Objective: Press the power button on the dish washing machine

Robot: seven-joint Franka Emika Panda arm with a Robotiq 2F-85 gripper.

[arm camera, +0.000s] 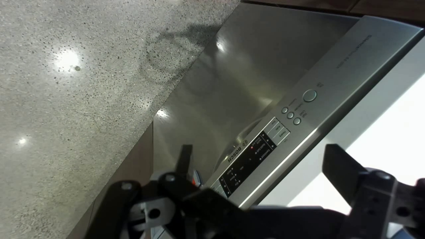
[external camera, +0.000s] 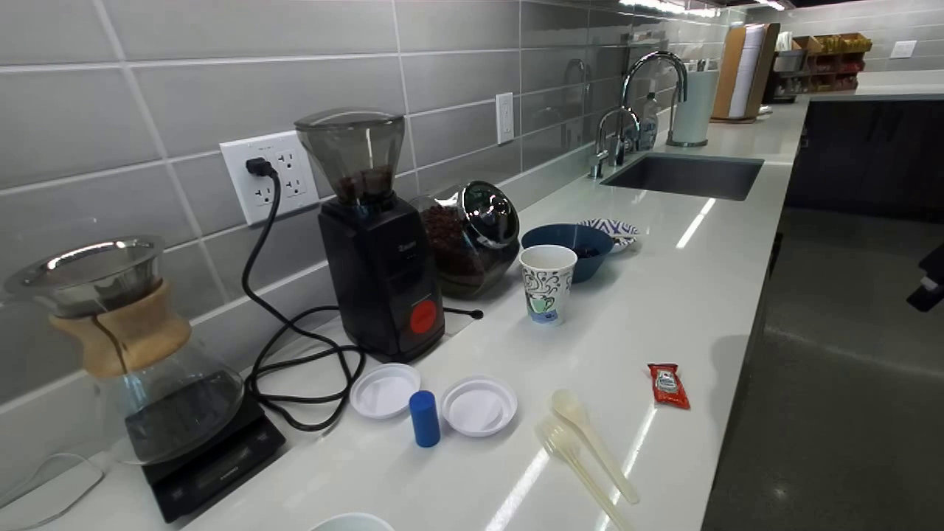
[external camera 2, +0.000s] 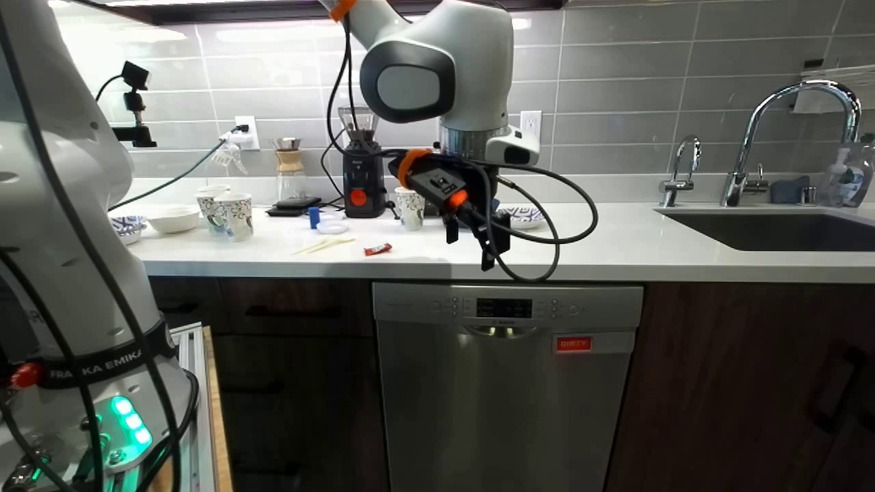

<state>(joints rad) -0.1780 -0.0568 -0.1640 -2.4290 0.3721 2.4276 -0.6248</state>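
Dishwasher (external camera 2: 509, 410): a stainless-steel front marked BOSCH in the wrist view, fitted beneath a white counter (external camera 2: 738, 263), its door closed.
Red sign (external camera 2: 573, 344): attached to the dishwasher's door, upper right in an exterior view, and printed DIRTY.
Control panel (external camera 2: 410, 305): set along the dishwasher's top edge; a dark display (arm camera: 247, 162) with one small red light is shown in the wrist view.
Power button (arm camera: 309, 95): placed on the dishwasher's control panel — a round button, larger than the three small ones just beside it; its lettering is too small to be read with certainty.
Gripper (arm camera: 259, 149): held pointing down above the dishwasher's control panel in an exterior view, apart from the button; its two fingers (arm camera: 342, 169) are spread wide.
Robot arm (external camera 2: 478, 75): based to the left of the dishwasher in that same view, its far end suspended above it.
Coffee grinder (external camera 2: 364, 184): stood on the counter above the dishwasher's left edge.
Red packet (external camera 2: 377, 250): laid flat on the counter above the dishwasher's left corner.
Sink (external camera 2: 786, 232): sunk into the counter to the dishwasher's right.
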